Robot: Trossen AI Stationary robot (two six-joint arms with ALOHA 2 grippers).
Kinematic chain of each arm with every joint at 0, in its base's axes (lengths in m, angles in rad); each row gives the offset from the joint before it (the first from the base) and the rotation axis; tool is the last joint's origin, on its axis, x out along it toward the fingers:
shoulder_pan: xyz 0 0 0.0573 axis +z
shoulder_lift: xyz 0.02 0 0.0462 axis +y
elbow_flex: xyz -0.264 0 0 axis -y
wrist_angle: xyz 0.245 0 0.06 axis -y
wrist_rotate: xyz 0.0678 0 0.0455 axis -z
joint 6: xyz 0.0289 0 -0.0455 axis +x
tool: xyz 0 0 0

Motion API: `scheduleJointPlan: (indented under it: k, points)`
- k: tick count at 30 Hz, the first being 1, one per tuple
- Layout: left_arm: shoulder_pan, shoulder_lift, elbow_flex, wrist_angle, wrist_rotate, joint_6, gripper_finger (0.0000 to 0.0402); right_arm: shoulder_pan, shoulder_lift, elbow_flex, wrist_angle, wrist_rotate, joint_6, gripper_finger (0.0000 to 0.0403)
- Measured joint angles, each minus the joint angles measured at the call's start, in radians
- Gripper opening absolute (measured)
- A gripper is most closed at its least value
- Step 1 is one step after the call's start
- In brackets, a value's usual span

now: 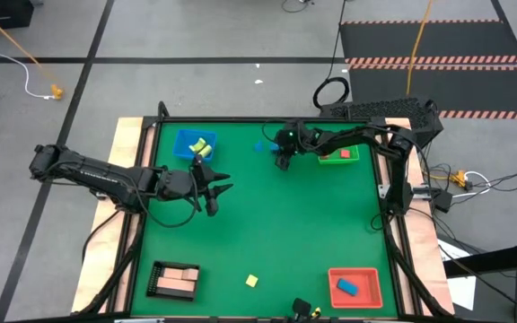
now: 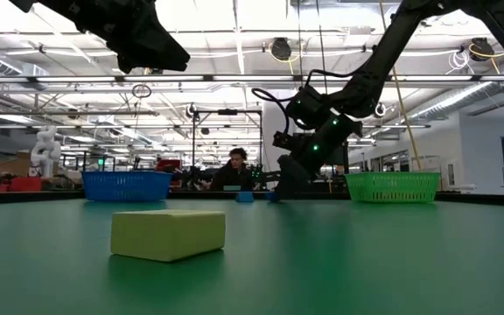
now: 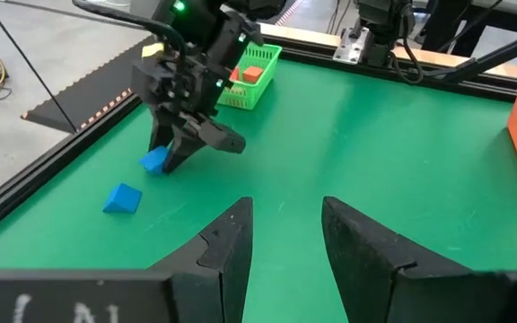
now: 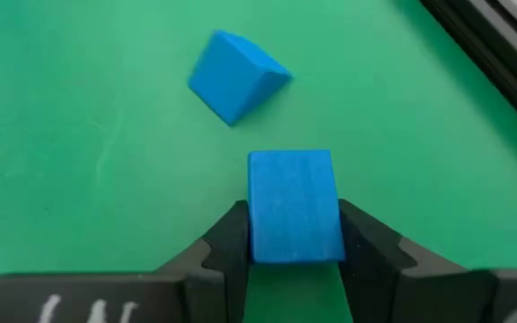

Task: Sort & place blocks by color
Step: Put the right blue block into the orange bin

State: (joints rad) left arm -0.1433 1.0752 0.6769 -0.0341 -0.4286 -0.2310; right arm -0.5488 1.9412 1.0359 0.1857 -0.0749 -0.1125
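My right gripper [image 4: 294,240] is shut on a blue block [image 4: 294,202] at the table's far middle, also seen in the left wrist view [image 3: 155,161]. A second blue block [image 4: 238,76] lies on the green mat just beyond it, flat on a face. My left gripper [image 3: 281,238] hovers open and empty over the table's left middle [image 1: 218,190], facing the right gripper [image 1: 283,162]. A yellow-green block [image 2: 168,234] lies flat near the front edge [image 1: 251,281]. My right gripper pinches the blue block by its two opposite sides [image 4: 257,238] between the two fingers [image 4: 227,244], at the end nearest the gripper. The fingers slant down from the table's right side. The block lies level at the mat; whether it is lifted clear does not show.
Far left stands a blue tray [image 1: 179,139] holding yellow-green blocks; a green tray [image 1: 353,158] with a red block stands far right. The near right has a red tray [image 1: 371,280] with a blue block, the near left a black tray [image 1: 154,280] with pink blocks. A person [image 2: 234,171] sits beyond the table.
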Motion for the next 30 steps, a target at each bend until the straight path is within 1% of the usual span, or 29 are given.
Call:
scheduleJointPlan:
  k: [4,8,13,16,21,26,30]
  points:
    - [0.0,0.0,0.0,0.002,0.0,-0.006,0.0136,0.001,-0.042,-0.002,-0.053,0.006,0.076,0.0114]
    - [0.001,0.0,0.0,0.015,0.0,-0.007,0.0136,0.011,-0.125,-0.002,-0.083,0.002,0.151,0.0114]
    - [0.005,0.0,0.0,0.015,-0.001,-0.008,0.0136,0.08,-0.25,-0.001,-0.152,-0.001,0.219,0.0114]
    - [0.005,0.0,0.0,0.015,-0.001,-0.01,0.0136,0.147,-0.325,-0.001,-0.209,-0.002,0.256,0.0114]
    - [0.006,0.0,0.0,0.015,-0.001,-0.01,0.0136,0.296,-0.441,-0.001,-0.327,0.0,0.358,0.0114]
    - [0.006,0.0,0.0,0.009,-0.001,-0.01,0.0136,0.46,-0.518,-0.001,-0.419,0.002,0.514,0.0114]
    - [0.005,0.0,0.0,0.008,-0.001,-0.01,0.0136,0.585,-0.541,-0.001,-0.46,0.003,0.668,0.0114]
